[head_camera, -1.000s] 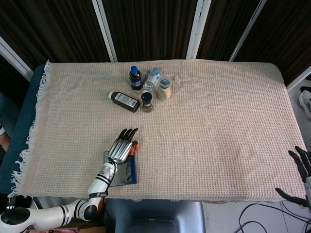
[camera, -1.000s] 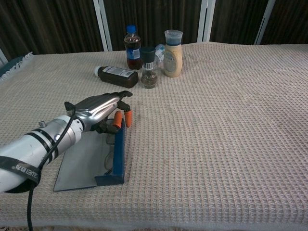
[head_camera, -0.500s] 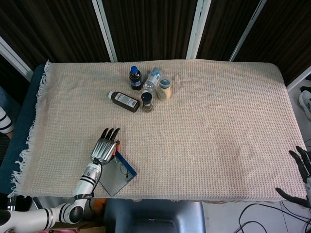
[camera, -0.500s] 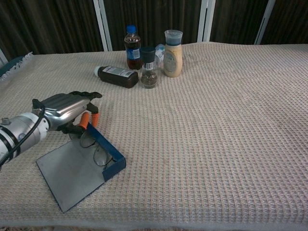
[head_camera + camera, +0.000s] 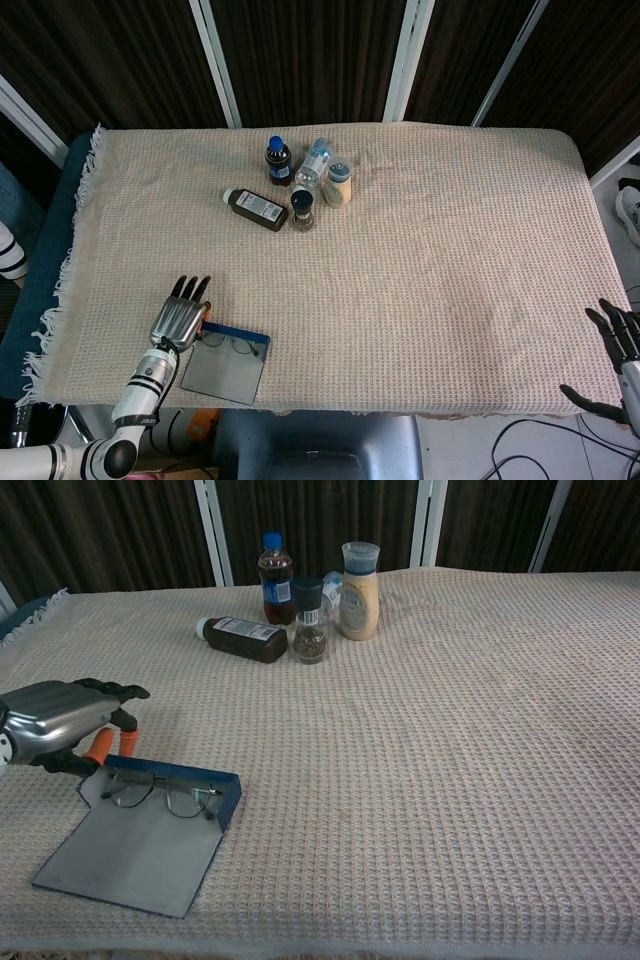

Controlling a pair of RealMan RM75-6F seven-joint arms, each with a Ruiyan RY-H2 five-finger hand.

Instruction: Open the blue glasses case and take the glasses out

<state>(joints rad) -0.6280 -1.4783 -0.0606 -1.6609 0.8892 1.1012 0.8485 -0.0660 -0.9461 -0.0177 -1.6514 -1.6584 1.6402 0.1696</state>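
Lying open in the grip of the left robot hand [image 5: 62, 720]: one blue glasses case [image 5: 150, 825] containing one pair of glasses [image 5: 160, 793].

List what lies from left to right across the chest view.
Left hand → open blue glasses case with the glasses in it → dark bottle lying on its side → upright blue-capped bottle → pepper grinder → cream-coloured jar.
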